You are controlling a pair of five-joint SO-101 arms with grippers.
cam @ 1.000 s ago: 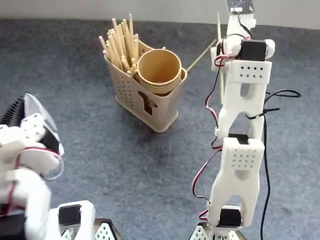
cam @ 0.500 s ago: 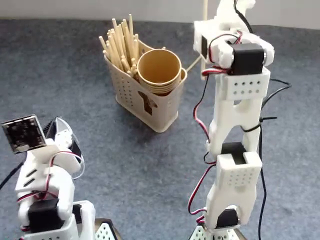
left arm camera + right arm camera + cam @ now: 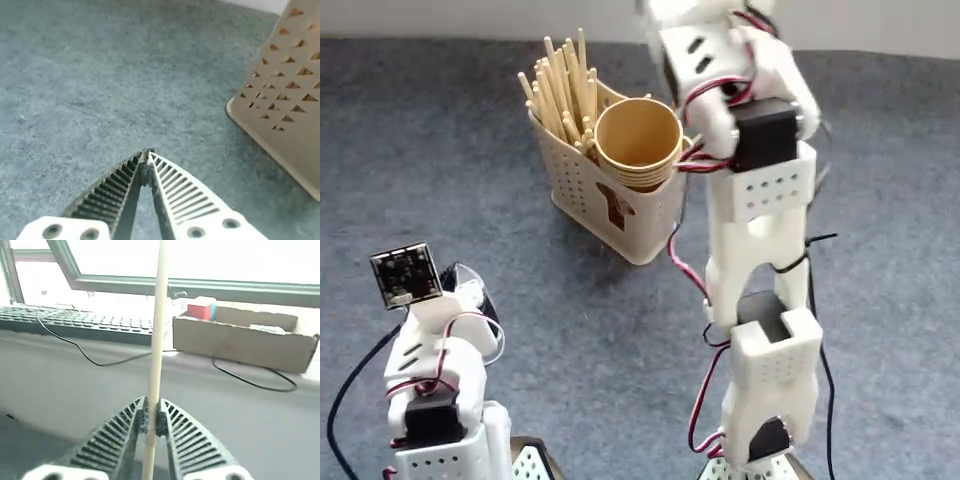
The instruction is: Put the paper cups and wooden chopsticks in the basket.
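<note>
A beige perforated basket [image 3: 610,205] stands in the middle of the grey carpet. It holds a bundle of wooden chopsticks [image 3: 560,85] and a stack of paper cups [image 3: 638,140]. My right arm [image 3: 760,170] rises beside the basket's right side, its wrist high by the far edge. My right gripper [image 3: 151,416] is shut on a single upright chopstick [image 3: 159,315]. My left gripper [image 3: 146,156] is shut on nothing and points down at bare carpet, with the basket's wall [image 3: 280,95] off to one side. The left arm [image 3: 430,350] stands at the front left.
Grey carpet [image 3: 520,290] covers the table around the basket. Past the far edge the right wrist view looks at a cardboard box [image 3: 240,337], a keyboard [image 3: 75,322] and cables on a window sill.
My right arm has swung left toward the basket, carrying the chopstick upright. The left arm has come down at the front left and shifted slightly right.
</note>
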